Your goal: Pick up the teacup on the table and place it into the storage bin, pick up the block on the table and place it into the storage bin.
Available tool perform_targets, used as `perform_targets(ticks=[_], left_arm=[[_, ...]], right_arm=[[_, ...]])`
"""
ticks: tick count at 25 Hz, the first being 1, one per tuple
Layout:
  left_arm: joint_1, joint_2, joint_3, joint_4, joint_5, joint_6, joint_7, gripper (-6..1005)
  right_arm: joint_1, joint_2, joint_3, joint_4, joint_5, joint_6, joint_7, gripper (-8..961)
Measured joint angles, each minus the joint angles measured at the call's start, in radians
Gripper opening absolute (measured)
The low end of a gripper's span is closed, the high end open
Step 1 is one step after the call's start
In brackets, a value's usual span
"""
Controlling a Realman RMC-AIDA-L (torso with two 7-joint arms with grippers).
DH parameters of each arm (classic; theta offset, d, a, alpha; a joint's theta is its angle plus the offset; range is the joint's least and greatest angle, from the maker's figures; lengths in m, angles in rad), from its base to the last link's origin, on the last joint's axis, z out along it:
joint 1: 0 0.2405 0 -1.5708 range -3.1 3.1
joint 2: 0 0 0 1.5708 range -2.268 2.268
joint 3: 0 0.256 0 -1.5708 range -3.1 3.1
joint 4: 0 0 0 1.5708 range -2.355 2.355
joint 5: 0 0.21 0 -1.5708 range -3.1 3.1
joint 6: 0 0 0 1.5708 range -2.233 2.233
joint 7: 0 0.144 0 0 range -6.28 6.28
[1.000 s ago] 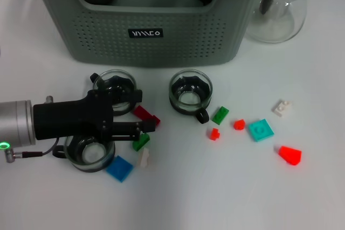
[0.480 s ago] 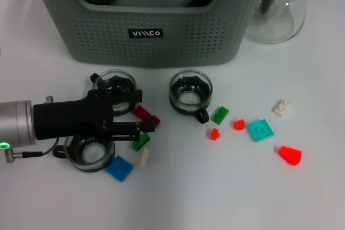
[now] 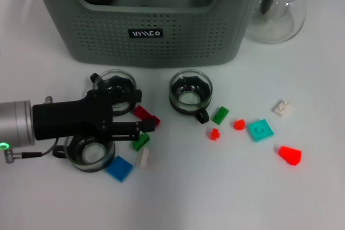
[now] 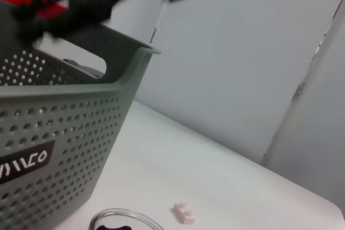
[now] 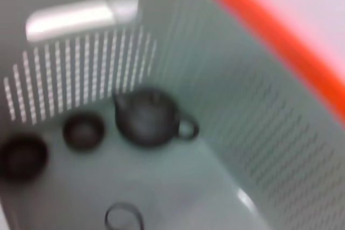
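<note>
The grey-green storage bin (image 3: 151,20) stands at the back; its wall also shows in the left wrist view (image 4: 59,149). Three glass teacups stand on the table: one at the left (image 3: 114,87), one in the middle (image 3: 190,94) and one near the front (image 3: 89,154). My left gripper (image 3: 145,111) hovers low between the left and front teacups, open, with a red block (image 3: 145,114) lying on the table below its fingertips. A green block (image 3: 141,141), a white block (image 3: 143,157) and a blue block (image 3: 119,168) lie beside it. My right gripper is out of view; its wrist view looks into the bin (image 5: 226,133).
Several more blocks lie to the right, among them green (image 3: 220,115), teal (image 3: 261,130), white (image 3: 282,107) and red (image 3: 290,155). A clear glass teapot (image 3: 280,9) stands right of the bin. A dark teapot (image 5: 148,117), small dark cups and a glass cup (image 5: 124,216) lie inside the bin.
The right arm, which was over the bin's right end, has risen out of the head view. The left arm and the table's objects have not moved.
</note>
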Motion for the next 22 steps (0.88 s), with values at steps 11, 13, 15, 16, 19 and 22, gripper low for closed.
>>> perform_targets(ticks=[11,13,15,16,19,22], left_arm=[[0.006,0.002,-0.003,0.002,0.001,0.0,0.003,877],[0.006,0.003,-0.003,0.003,0.0,0.0,0.003,877],[0.007,0.003,-0.003,0.003,0.001,0.0,0.003,877],[0.007,0.003,-0.003,0.003,0.0,0.0,0.003,877],[0.008,0.003,-0.003,0.004,0.001,0.0,0.003,877],[0.007,0.004,-0.003,0.004,0.0,0.0,0.002,877]], right_arm=[[-0.167,-0.021,0.003,-0.538,0.309,-0.26,-0.002,579],[-0.216,-0.029,0.007,-0.604,0.404,-0.314,-0.033,579],[-0.268,-0.04,0.017,-0.655,0.495,-0.382,-0.074,579],[-0.288,-0.044,0.021,-0.669,0.527,-0.416,-0.094,579],[-0.354,-0.053,0.039,-0.701,0.602,-0.537,-0.159,579],[-0.401,-0.056,0.057,-0.709,0.627,-0.674,-0.219,578]])
